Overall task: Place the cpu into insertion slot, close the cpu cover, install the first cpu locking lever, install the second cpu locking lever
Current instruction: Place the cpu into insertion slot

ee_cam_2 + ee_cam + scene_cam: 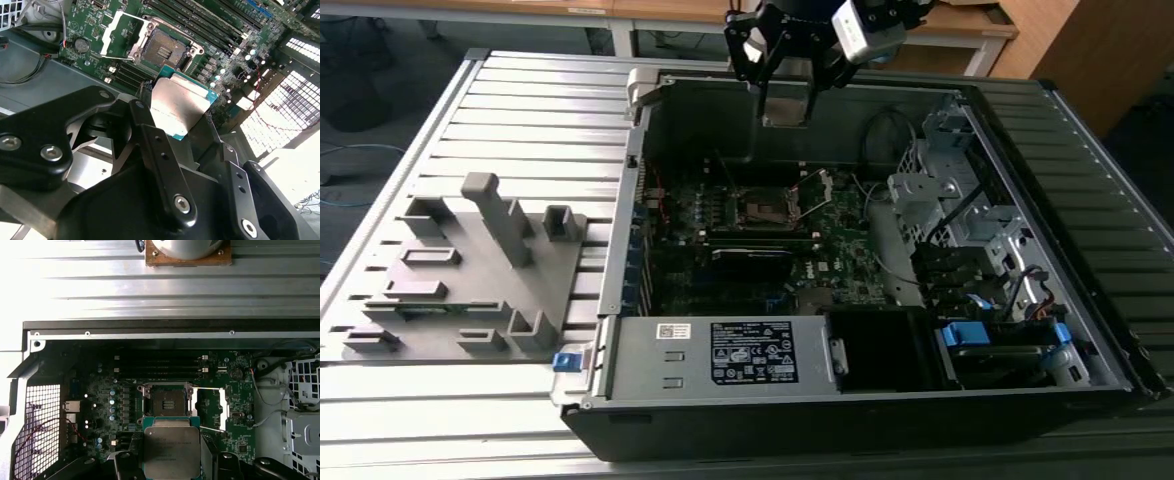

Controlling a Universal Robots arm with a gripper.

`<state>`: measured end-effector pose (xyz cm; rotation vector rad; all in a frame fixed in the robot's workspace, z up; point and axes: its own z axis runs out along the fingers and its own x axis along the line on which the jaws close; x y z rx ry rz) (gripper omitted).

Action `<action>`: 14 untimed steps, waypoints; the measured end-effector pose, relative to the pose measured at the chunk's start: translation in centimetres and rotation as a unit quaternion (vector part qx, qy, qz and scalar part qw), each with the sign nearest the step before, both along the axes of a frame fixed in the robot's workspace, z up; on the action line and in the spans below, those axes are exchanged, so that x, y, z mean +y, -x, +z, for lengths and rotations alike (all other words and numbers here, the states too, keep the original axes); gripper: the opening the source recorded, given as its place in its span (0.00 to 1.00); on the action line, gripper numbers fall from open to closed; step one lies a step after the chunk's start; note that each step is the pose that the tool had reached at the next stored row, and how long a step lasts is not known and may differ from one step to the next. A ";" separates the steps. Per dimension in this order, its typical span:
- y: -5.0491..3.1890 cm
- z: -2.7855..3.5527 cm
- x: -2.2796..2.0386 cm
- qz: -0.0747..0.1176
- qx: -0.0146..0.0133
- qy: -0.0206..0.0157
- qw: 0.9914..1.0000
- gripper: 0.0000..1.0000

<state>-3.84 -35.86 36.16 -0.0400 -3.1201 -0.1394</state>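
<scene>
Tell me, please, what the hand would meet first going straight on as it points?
Likely the open socket or the motherboard just beside it, the held cpu touching first; depth is unclear.

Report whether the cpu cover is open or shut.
Open: the cpu cover is swung aside, baring the empty socket; the gripper holds the cpu clear of it.

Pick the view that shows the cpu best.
First wrist view: the cpu shows its grey face nearly square-on. The second wrist view catches it at a slant; the exterior view shows it small.
</scene>
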 end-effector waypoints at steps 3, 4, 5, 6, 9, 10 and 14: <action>0.00 -0.07 0.00 0.000 0.000 0.000 1.000 0.54; 0.00 -0.07 -0.01 0.000 0.000 0.000 1.000 0.54; 0.00 -0.10 0.00 0.000 0.000 0.000 1.000 0.54; 0.00 -0.12 0.00 0.000 0.000 0.000 1.000 0.54; 0.00 -0.13 0.00 0.000 0.000 0.000 1.000 0.54; 0.00 -0.13 0.00 0.000 0.000 0.000 1.000 0.54; 0.00 -0.13 0.00 0.000 0.000 0.000 1.000 0.54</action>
